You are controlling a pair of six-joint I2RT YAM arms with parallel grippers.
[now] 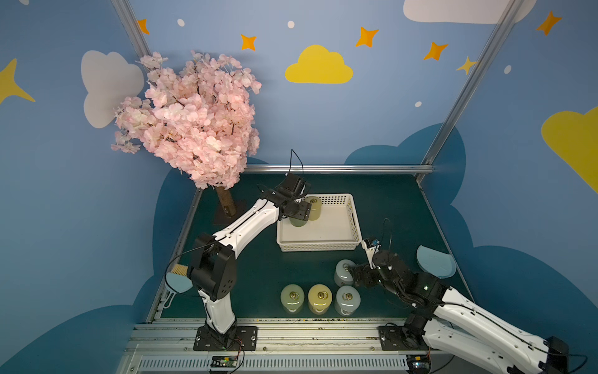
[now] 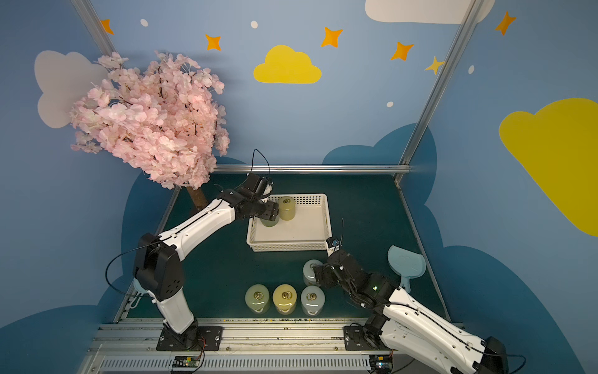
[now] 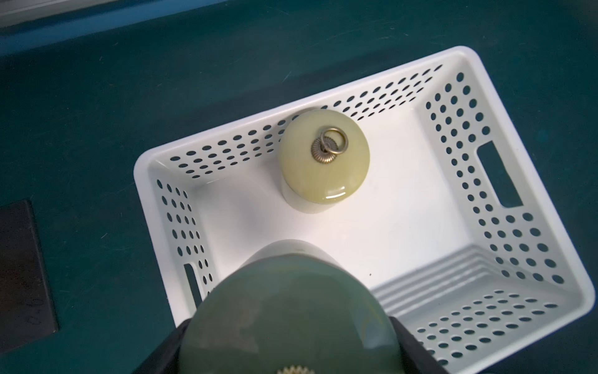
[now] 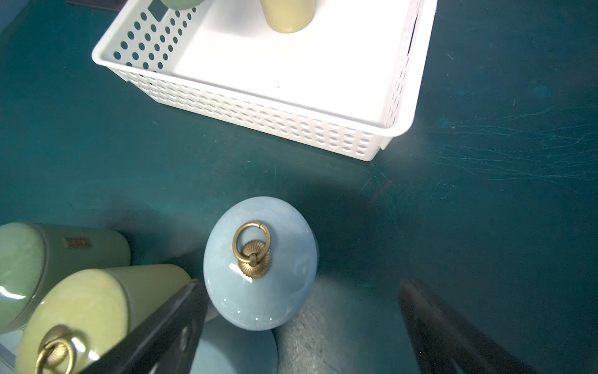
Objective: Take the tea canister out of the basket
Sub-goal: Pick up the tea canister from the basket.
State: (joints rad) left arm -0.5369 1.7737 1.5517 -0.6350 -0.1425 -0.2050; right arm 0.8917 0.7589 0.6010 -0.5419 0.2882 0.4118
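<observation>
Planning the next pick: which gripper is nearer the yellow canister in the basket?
Left. The left gripper, holding the green canister, is right beside the yellow canister; the right gripper is outside the basket, by a blue canister.

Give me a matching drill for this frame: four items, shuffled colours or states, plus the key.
Column 1
1. left gripper
2. right gripper
3. basket
4. middle canister of the front row

Column 2
A. yellow
B. open at a pale blue canister
C. white, perforated
D. shut on a green canister

Pairs: 1-D, 2-B, 3-C, 4-A
</observation>
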